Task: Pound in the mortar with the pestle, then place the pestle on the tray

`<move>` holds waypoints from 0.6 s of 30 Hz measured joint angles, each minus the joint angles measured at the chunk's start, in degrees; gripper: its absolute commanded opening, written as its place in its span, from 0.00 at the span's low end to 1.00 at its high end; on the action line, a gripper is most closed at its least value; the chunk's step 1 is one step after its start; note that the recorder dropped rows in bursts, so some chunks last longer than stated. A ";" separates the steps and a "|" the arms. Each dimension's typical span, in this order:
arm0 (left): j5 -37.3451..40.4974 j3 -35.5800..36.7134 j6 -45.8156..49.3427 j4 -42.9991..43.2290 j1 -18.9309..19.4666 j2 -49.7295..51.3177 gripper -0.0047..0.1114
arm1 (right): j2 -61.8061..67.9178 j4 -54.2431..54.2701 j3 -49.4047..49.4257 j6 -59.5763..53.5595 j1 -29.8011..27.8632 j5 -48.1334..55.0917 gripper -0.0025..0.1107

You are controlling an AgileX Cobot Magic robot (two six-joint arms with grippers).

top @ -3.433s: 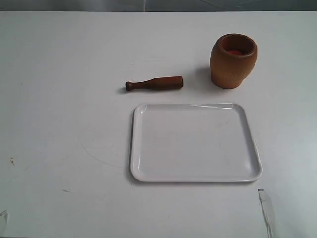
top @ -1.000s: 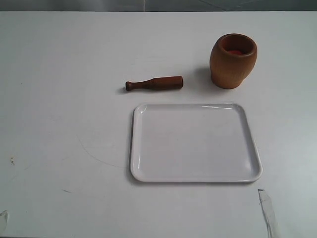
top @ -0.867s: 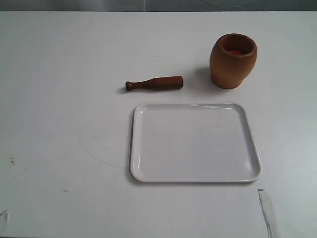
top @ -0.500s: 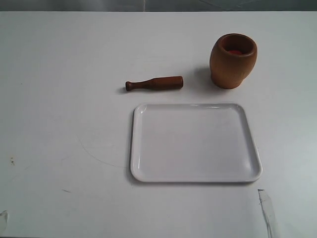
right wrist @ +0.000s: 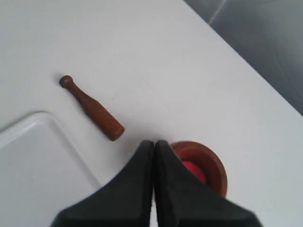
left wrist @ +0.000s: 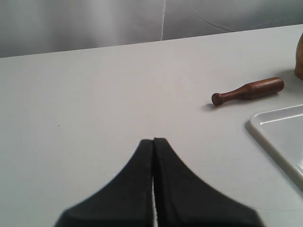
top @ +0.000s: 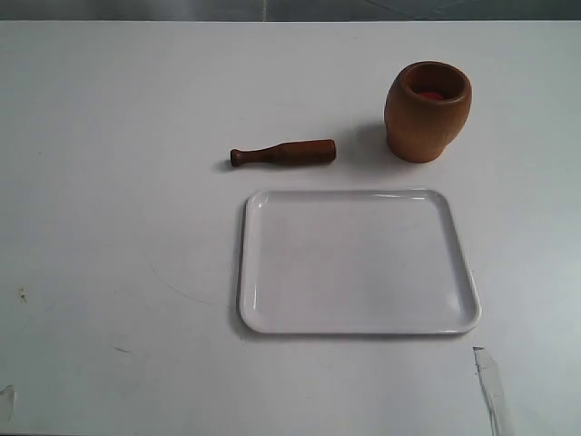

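Observation:
The light brown mortar (top: 428, 111) stands upright at the back right of the table, red showing inside it (right wrist: 196, 166). The dark reddish pestle (top: 283, 153) lies flat to its left, thick end toward the mortar; it also shows as the pestle (left wrist: 248, 91) and the pestle (right wrist: 92, 108) in the wrist views. The white tray (top: 358, 262) sits in front of both, nothing on it. My left gripper (left wrist: 154, 140) is shut and holds nothing, well short of the pestle. My right gripper (right wrist: 154, 142) is shut too, hanging high beside the mortar. Neither gripper shows in the exterior view.
The white table (top: 118, 182) stretches wide to the left. Its far edge meets a grey wall (left wrist: 94, 21). A thin shiny strip (top: 490, 391) lies at the front right. Small dark specks (top: 22, 293) mark the front left.

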 measured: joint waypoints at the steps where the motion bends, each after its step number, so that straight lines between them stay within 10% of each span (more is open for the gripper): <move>1: 0.00 0.00 0.00 0.00 0.00 0.00 0.04 | 2.99 0.33 -1.94 -0.56 0.67 0.28 0.02; 18: 0.00 0.00 0.00 0.00 0.00 0.00 0.04 | 41.41 -11.91 -33.16 -3.44 18.02 15.17 0.02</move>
